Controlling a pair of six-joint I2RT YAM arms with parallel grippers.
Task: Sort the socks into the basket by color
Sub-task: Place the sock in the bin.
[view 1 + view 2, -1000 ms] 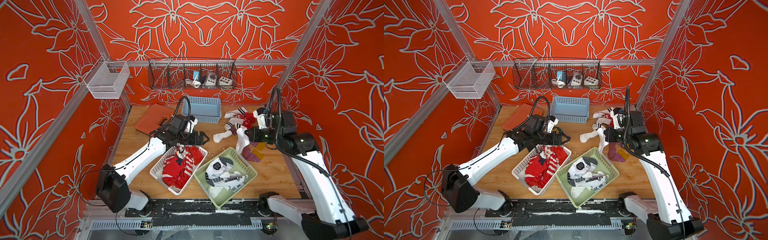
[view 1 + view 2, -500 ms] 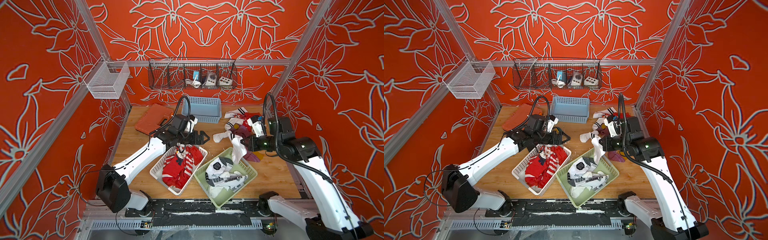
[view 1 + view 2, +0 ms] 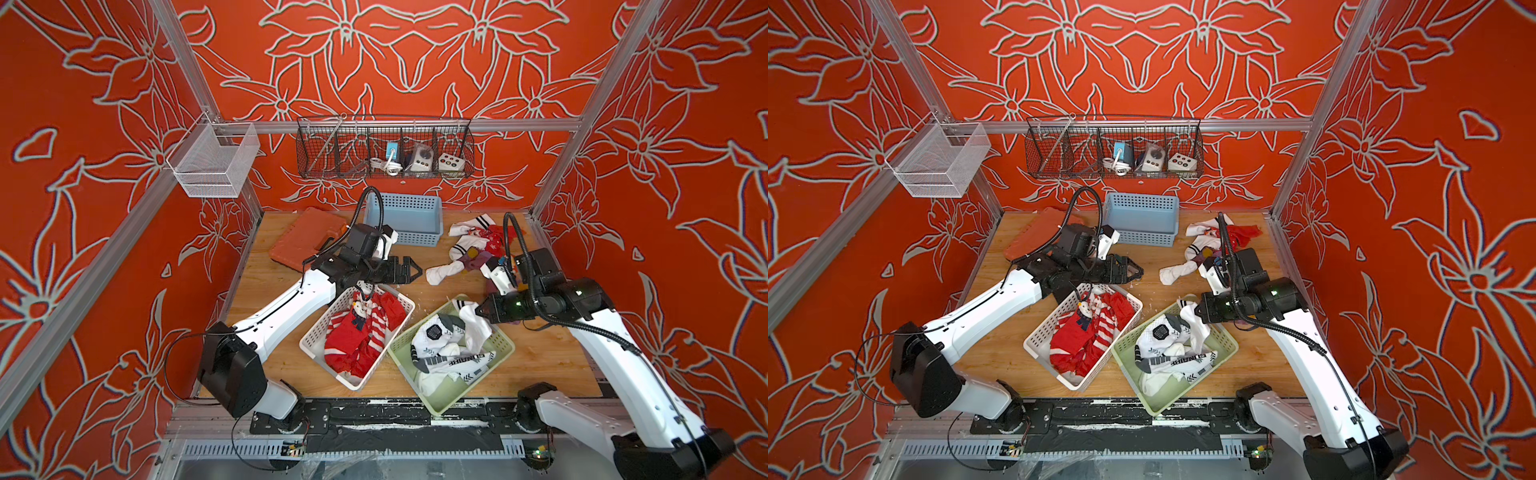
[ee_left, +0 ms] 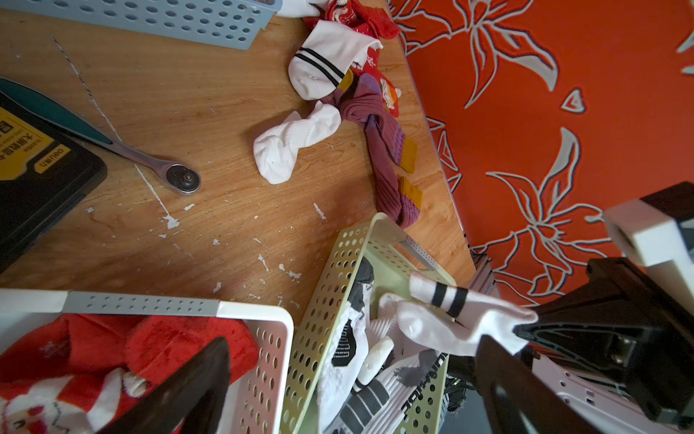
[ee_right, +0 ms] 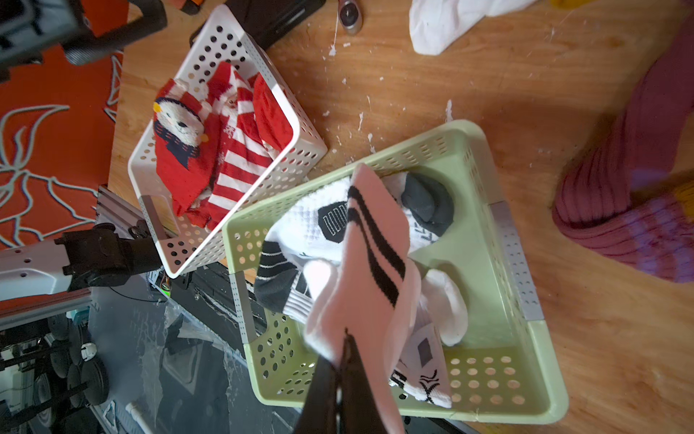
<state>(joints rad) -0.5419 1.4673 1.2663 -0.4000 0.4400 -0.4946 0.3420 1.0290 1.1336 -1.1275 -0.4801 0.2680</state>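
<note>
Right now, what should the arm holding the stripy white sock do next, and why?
Probably open the right gripper and let go. It is shut on the sock, which hangs over the green basket, where other white socks lie, so the colour matches.

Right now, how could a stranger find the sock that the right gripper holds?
Find the green basket at the front of the table. Over its far end the right gripper pinches a white sock. Only this one hangs in the air, showing two black stripes.
</note>
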